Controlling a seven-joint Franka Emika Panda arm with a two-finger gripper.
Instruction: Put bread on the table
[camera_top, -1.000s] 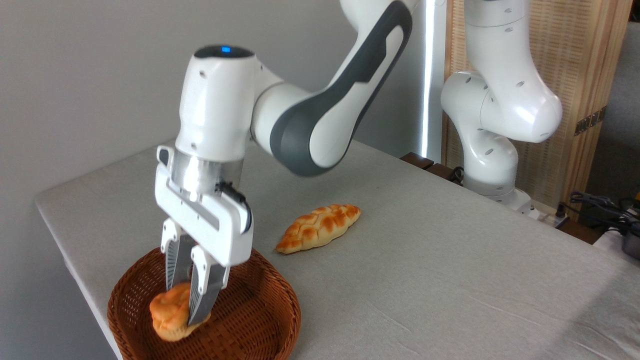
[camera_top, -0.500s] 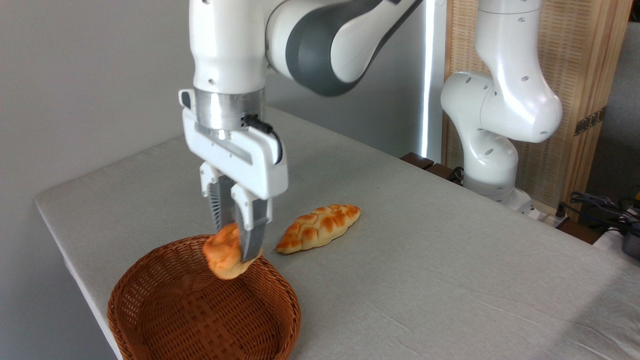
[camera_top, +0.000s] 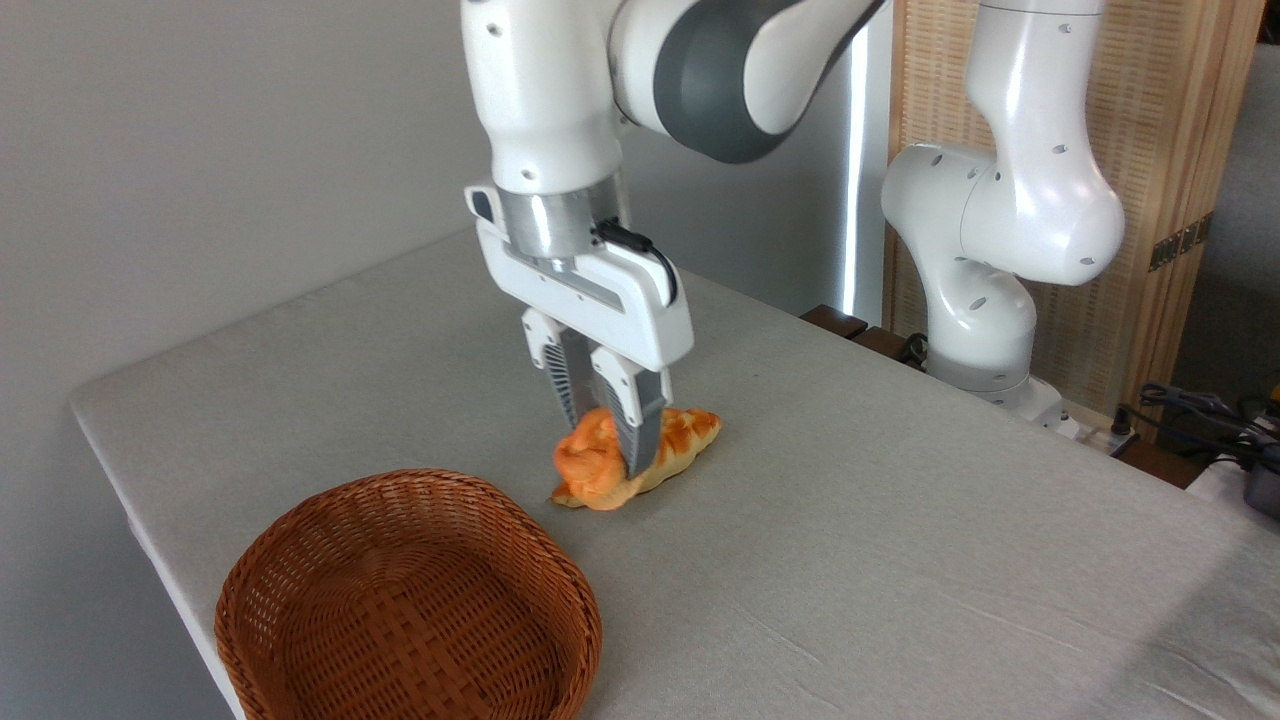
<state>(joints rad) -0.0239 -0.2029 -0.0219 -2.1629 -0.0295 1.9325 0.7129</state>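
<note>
The bread (camera_top: 592, 466), a small round golden-orange bun, hangs in my gripper (camera_top: 612, 458), which is shut on it from above. It is held in the air in front of the braided loaf (camera_top: 685, 440), covering part of that loaf from this camera. Below lies the table (camera_top: 900, 540), covered in light grey-beige cloth. Whether the bun touches the cloth or the loaf I cannot tell.
A brown wicker basket (camera_top: 410, 600) with nothing in it stands at the table's front left corner. The arm's white base (camera_top: 985, 300) rises at the back right, with cables (camera_top: 1200, 410) beyond it. The table's left edge runs close to the basket.
My gripper has lifted the bun out of the basket and carried it right and away from the camera, to a spot in front of the braided loaf. The basket now holds nothing.
</note>
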